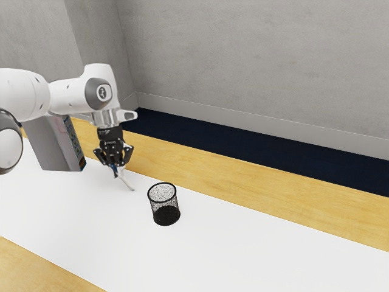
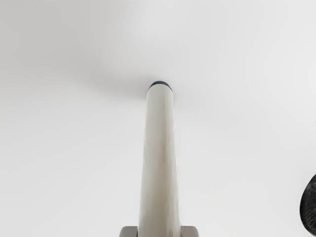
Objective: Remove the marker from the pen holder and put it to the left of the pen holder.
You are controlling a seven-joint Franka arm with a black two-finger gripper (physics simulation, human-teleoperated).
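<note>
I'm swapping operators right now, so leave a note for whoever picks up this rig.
Gripper: jaws shut on the marker, which slants downward.
Pen holder: upright on the white tabletop, toward the exterior view's right from the gripper.
Done: marker out of the holder.
Left: lay it left of the holder, release, back away. Table contact: can't tell.

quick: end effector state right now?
End effector: closed, holding the marker, one fingertip against each side.
</note>
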